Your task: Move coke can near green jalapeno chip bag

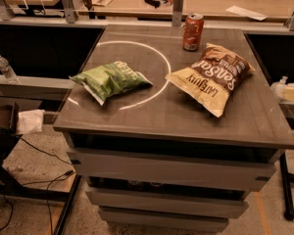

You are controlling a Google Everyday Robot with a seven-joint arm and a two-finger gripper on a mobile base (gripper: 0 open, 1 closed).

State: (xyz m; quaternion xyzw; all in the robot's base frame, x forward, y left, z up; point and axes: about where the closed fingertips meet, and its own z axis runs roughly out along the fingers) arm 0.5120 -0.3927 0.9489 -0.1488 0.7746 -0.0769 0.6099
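The coke can [193,32] stands upright at the far middle of the grey table top [152,109], red-orange with a silver top. The green jalapeno chip bag [110,79] lies at the left of the table, on the edge of a white circle marked on the surface. The can is well apart from the green bag, to its far right. The gripper is not in view in the camera view, and only a bit of the arm shows at the right edge.
A larger brown and cream chip bag [212,77] lies at the right, just in front of the can. A water bottle [5,68] stands on a ledge at the left. Wooden desks with clutter run along the back. Cables lie on the floor at lower left.
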